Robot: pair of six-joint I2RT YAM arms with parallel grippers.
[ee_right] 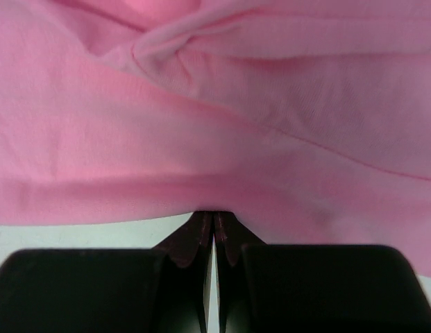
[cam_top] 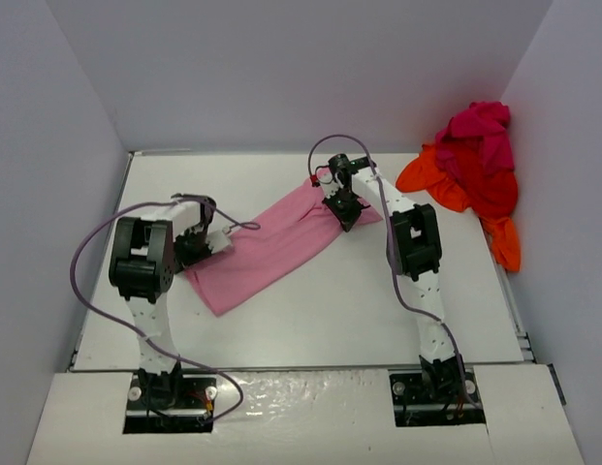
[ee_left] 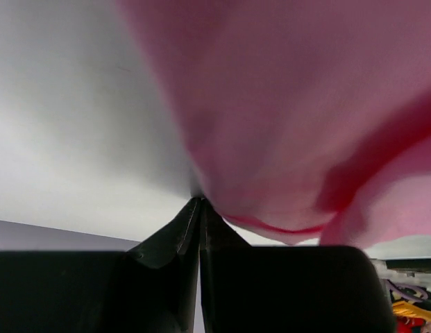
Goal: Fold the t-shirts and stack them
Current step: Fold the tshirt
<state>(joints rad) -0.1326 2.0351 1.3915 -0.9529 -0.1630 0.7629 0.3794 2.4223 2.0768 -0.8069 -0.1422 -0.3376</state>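
Your left gripper [cam_top: 215,242] and right gripper [cam_top: 344,215] each clamp the light pink t-shirt [cam_top: 271,250] mid-frame (partly folded), while the t-shirt pile [cam_top: 475,165] upper right waits unfolded.

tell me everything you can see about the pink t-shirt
The pink t-shirt is plain, soft-looking light pink cloth, gathered into a long band. It lies diagonally across the middle of the white table, with its near end to the left and its far end to the right. The right wrist view shows creases and a twisted fold. The left gripper pinches its left edge with closed jaws, and the right gripper pinches its right end the same way. It lies apart from the heap of other shirts.
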